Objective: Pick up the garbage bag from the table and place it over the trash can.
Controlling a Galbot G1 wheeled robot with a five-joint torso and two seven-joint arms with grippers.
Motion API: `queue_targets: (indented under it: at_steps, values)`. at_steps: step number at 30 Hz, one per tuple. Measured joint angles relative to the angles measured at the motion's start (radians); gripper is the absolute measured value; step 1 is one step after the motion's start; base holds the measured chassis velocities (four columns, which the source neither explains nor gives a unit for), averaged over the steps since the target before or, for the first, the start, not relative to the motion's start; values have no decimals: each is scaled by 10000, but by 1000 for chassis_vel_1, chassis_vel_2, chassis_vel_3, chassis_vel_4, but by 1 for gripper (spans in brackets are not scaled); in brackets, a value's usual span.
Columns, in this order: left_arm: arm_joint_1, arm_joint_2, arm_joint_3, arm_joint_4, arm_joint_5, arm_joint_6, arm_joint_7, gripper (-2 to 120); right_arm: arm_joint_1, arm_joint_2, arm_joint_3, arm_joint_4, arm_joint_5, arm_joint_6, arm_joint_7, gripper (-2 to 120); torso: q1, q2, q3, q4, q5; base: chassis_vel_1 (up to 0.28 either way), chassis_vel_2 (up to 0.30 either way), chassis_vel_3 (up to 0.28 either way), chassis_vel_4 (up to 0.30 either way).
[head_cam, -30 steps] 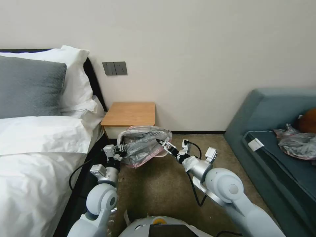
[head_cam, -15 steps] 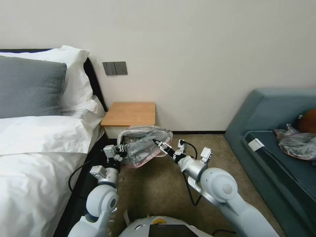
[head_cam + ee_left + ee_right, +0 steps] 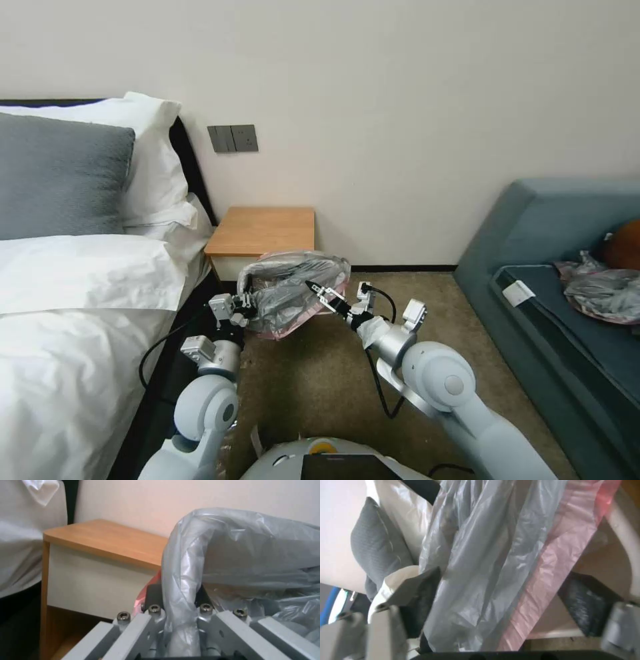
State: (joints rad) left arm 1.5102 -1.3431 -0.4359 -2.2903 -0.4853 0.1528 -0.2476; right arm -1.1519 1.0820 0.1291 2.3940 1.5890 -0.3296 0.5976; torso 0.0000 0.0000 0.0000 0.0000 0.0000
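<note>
Garbage bag (image 3: 293,293) is off the surface (image 3: 263,231), held low in front of it, mouth stretched btwn both arms. Left gripper (image 3: 176,600) jaws pinching a fold; right gripper (image 3: 500,597) jaws spread around the film. Trash can (image 3: 625,530) rim under the bag, draping not done. Bed (image 3: 80,307) tight on left, carpet open on right.

The left gripper (image 3: 245,301) is held forward, fingers clamped together; the right gripper (image 3: 315,289) is reached leftward, fingers spread apart.
</note>
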Motion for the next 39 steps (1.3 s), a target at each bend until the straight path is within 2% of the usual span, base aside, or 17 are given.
queue_targets:
  at_steps: [4,5,9,10,12,13,17,18,20,21,22,39]
  values:
    - [12,-34,16,-5,-73,67,-14,3,-23,-25,5,22,-212,-2,-254,61,0,0,0,0,0,0,0,0,0]
    - [12,-34,16,-5,-73,67,-14,3,-23,-25,5,22,-212,-2,-254,61,0,0,0,0,0,0,0,0,0]
    - [16,-60,30,5,-164,156,-65,3,-9,-27,-38,20,-503,-12,-454,45,0,0,0,0,0,0,0,0,0]
    - [16,-60,30,5,-164,156,-65,3,-9,-27,-38,20,-503,-12,-454,45,0,0,0,0,0,0,0,0,0]
    - [35,-66,31,23,-171,178,-73,3,2,-2,-49,5,-554,-12,-468,34,0,0,0,0,0,0,0,0,0]
    - [35,-66,31,23,-171,178,-73,3,2,-2,-49,5,-554,-12,-468,34,0,0,0,0,0,0,0,0,0]
    - [61,-68,41,39,-176,188,-74,3,-2,48,-49,-1,-546,-15,-470,17,0,0,0,1,0,0,0,0,0]
    - [61,-68,41,39,-176,188,-74,3,-2,48,-49,-1,-546,-15,-470,17,0,0,0,1,0,0,0,0,0]
    - [59,-62,50,38,-239,204,-74,3,-54,65,-49,0,-549,-18,-473,6,0,-1,0,1,0,0,0,0,0]
    - [59,-62,50,38,-239,204,-74,3,-54,65,-49,0,-549,-18,-473,6,0,-1,0,1,0,0,0,0,0]
    - [57,-60,50,38,-255,206,-75,3,-81,68,-48,7,-549,-21,-477,0,0,-1,0,0,0,0,0,0,0]
    - [-48,-35,-121,116,-838,360,-417,3,-829,-5,-122,630,-544,-131,-448,0,0,0,0,-1,-1,0,0,0,0]
